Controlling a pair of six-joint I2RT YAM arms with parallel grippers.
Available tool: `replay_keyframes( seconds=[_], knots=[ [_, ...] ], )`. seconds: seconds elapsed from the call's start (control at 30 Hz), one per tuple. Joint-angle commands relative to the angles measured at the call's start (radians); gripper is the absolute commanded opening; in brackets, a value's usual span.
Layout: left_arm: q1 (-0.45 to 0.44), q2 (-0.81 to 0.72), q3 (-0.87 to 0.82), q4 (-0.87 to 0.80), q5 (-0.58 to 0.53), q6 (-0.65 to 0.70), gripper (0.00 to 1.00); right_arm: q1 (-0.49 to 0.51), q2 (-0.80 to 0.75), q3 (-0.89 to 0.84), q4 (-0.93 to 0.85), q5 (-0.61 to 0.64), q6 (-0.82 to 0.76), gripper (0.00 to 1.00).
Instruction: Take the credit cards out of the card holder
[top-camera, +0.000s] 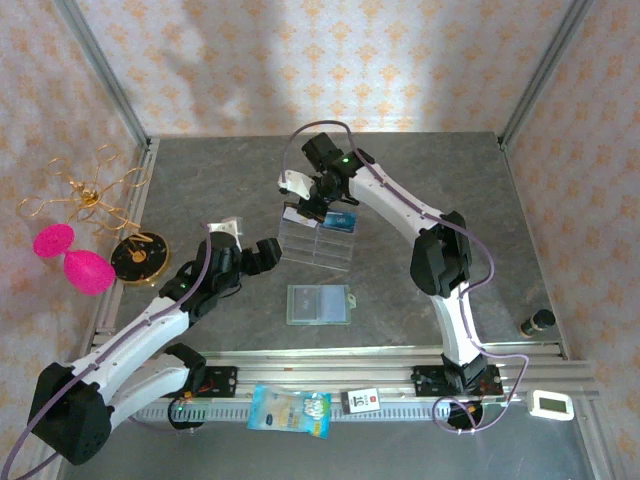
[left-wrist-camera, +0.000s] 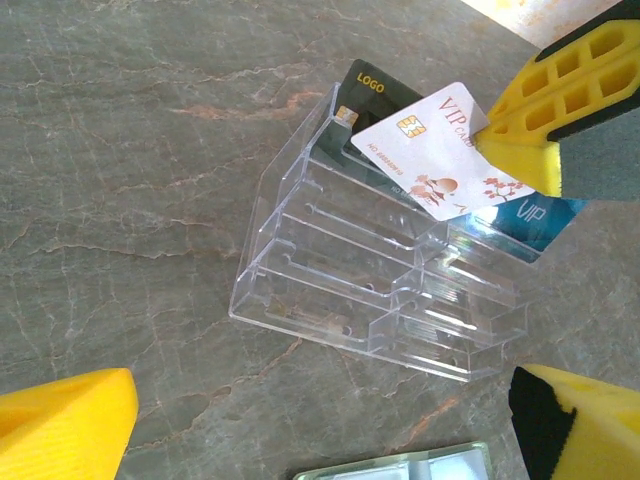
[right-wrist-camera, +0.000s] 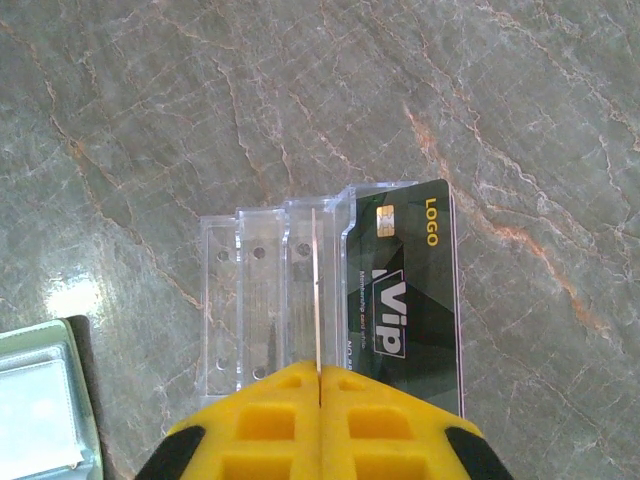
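Observation:
The sage-green card holder (top-camera: 318, 304) lies open and flat on the table, with its corner visible in the left wrist view (left-wrist-camera: 400, 468) and its edge in the right wrist view (right-wrist-camera: 40, 400). My right gripper (top-camera: 318, 205) (right-wrist-camera: 320, 372) is shut on a whitish credit card (left-wrist-camera: 440, 150), which appears edge-on (right-wrist-camera: 317, 290) from the wrist. It holds the card tilted over the back tiers of a clear acrylic rack (top-camera: 318, 240) (left-wrist-camera: 380, 290). My left gripper (top-camera: 255, 255) (left-wrist-camera: 320, 430) stands open and empty just left of the rack.
A dark card (right-wrist-camera: 405, 290) (left-wrist-camera: 365, 90) and a blue card (left-wrist-camera: 535, 225) stand in the rack's back tier. Pink shapes (top-camera: 75, 260), a gold wire piece and a black disc (top-camera: 140, 258) lie off the left edge. A small dark cylinder (top-camera: 540, 322) stands at the right.

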Motion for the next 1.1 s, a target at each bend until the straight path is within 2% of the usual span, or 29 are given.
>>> replay_keyframes(
  seconds=[0.0,0.57,0.63,0.73,0.87,0.93,1.07],
  knots=[
    [0.012,0.007,0.029,-0.017,-0.026,0.011,0.97,-0.005,0.026,-0.015,-0.019,0.007,-0.011,0.00],
    [0.012,0.012,0.020,0.000,-0.015,0.005,0.97,0.002,0.072,-0.018,-0.030,0.030,0.004,0.00],
    [0.011,0.011,0.017,0.000,-0.014,0.004,0.97,0.004,0.080,-0.013,-0.010,0.047,0.025,0.06],
    [0.011,0.012,0.015,0.003,-0.014,0.002,0.97,0.001,0.076,0.007,0.023,0.048,0.062,0.23],
    [0.012,0.009,0.011,0.013,-0.017,-0.002,0.98,0.002,0.006,-0.016,0.120,-0.006,0.127,0.28],
    [0.012,0.006,0.005,0.025,-0.014,-0.012,0.99,0.002,-0.061,-0.067,0.212,-0.023,0.210,0.28],
    [0.011,-0.014,-0.024,0.074,-0.008,-0.034,0.99,0.004,-0.239,-0.320,0.523,-0.045,0.513,0.27]
  ],
)
